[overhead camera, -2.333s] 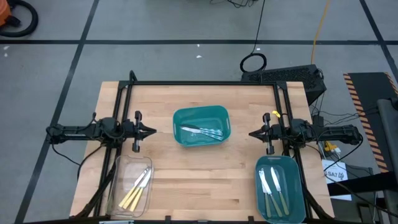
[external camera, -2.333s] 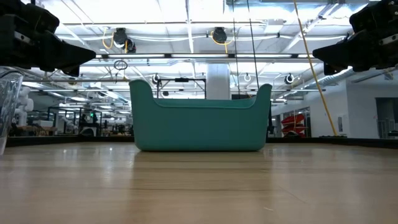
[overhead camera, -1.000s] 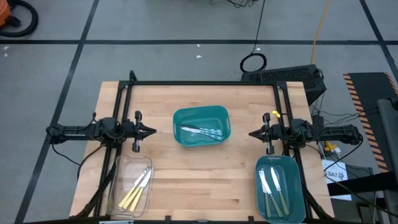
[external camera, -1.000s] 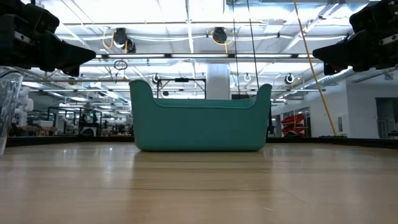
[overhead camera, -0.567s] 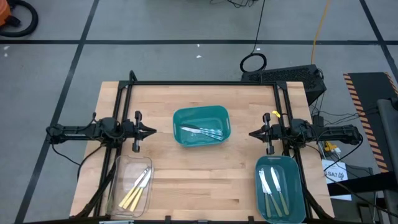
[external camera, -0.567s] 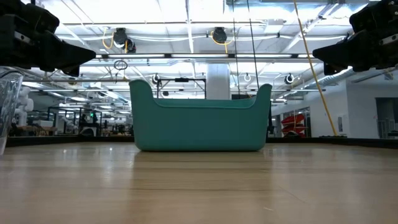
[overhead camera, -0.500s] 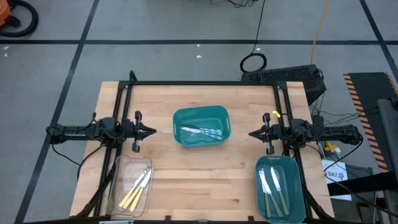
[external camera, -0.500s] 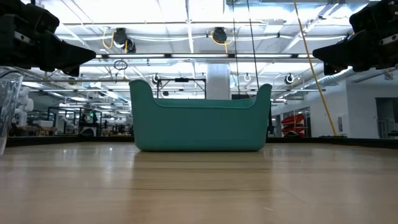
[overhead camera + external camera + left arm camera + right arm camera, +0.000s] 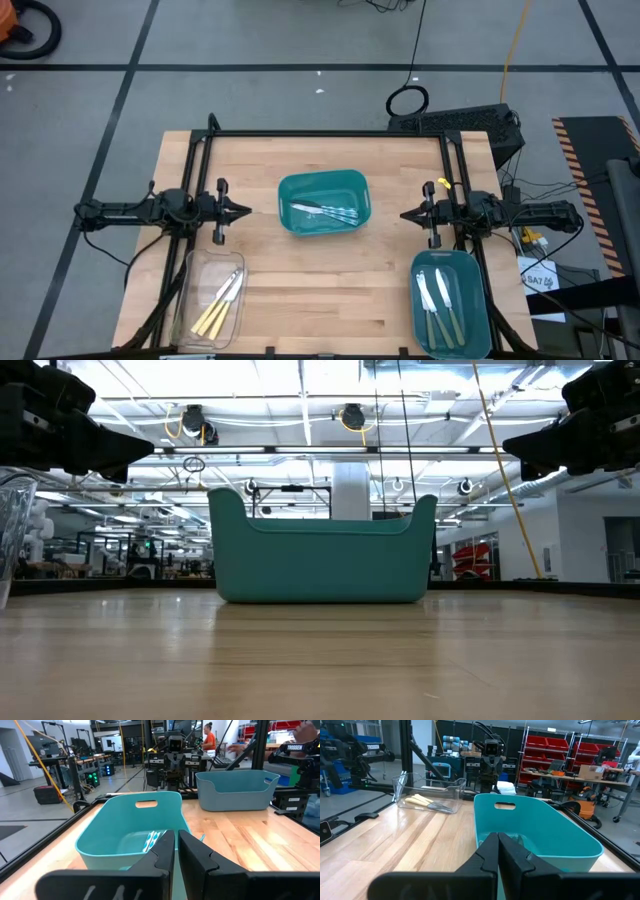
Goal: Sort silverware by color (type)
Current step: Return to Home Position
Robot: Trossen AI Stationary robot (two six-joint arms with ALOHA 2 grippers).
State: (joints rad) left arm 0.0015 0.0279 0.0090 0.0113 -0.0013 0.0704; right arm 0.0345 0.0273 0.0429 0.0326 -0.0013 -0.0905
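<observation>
**Silverware sorted, arms parked.** The silverware lies in three bins on the wooden table (image 9: 320, 290). The pieces with blue-and-white patterned handles are in the teal bin (image 9: 320, 177) at the table's centre. The yellow-handled pieces (image 9: 218, 303) are in the clear bin (image 9: 200, 270) at the table's lower left corner in the high view. The green-handled knives (image 9: 438, 300) are in the blue-green bin (image 9: 465, 275) at the lower right corner.

The left gripper (image 9: 245, 211) hangs just beside the teal bin on one side and the right gripper (image 9: 405, 215) on the other. Each points at the bin without touching it. Both have their fingers pressed together and carry nothing.

Bare wood runs wide between the clear bin and the blue-green bin. More bare wood lies behind the teal bin, up to the black frame rail (image 9: 325, 133) along the far edge.

The word "TROSSEN" can be read on the right arm (image 9: 295, 748) in the left wrist view. A white label (image 9: 540, 280) lies right of the table, its large writing starting with "SA7".

Off the table's far right corner sit a black box (image 9: 470, 122) and a coiled black cable (image 9: 407, 100), and a yellow cable (image 9: 512, 45) runs across the floor. A person in an orange top (image 9: 207, 734) stands in the room beyond, well apart from the table.
</observation>
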